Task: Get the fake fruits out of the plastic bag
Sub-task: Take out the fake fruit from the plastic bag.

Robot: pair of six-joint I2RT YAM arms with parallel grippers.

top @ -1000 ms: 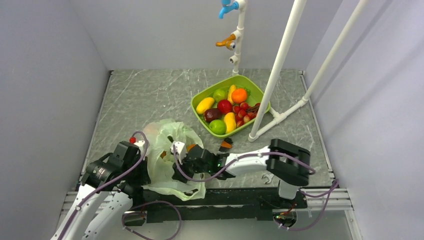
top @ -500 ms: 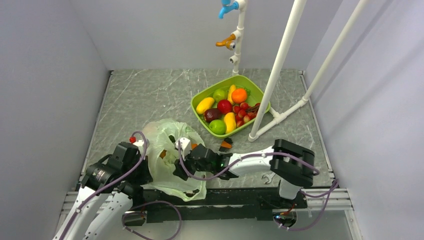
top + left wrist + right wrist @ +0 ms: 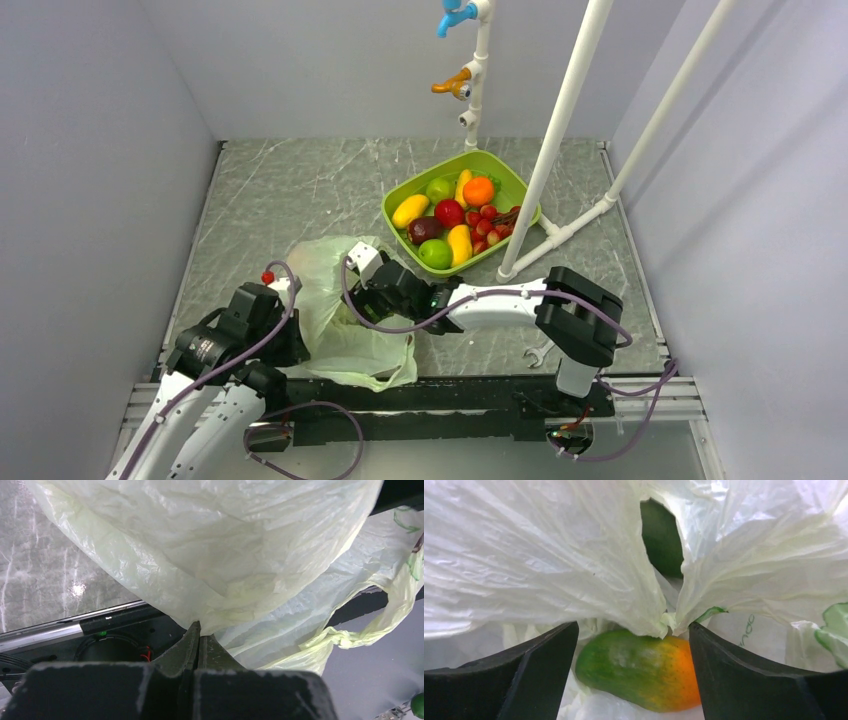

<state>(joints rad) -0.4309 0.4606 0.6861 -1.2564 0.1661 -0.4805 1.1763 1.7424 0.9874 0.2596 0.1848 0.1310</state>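
Observation:
The pale-green plastic bag (image 3: 335,340) lies crumpled at the near left of the table. My left gripper (image 3: 295,345) is shut on a fold of the bag's lower edge (image 3: 199,630) and holds it up; the bag (image 3: 210,545) fills that view. My right gripper (image 3: 352,305) is inside the bag's mouth. In the right wrist view (image 3: 633,625) its fingers are open over a green-orange fake fruit (image 3: 639,667). A dark green fruit (image 3: 663,540) shows deeper in, through a gap in the bag (image 3: 539,555).
A green tray (image 3: 388,210) with several fruits stands at the back right. A white pipe frame (image 3: 545,160) rises beside it, with toy taps (image 3: 455,85) on the back wall. A small red thing shows at my left arm, and a wrench (image 3: 537,353) lies near the right arm's base.
My right gripper has moved away from the near edge, into the bag's mouth. The bag has stayed in about the same place. The left gripper has kept its hold.

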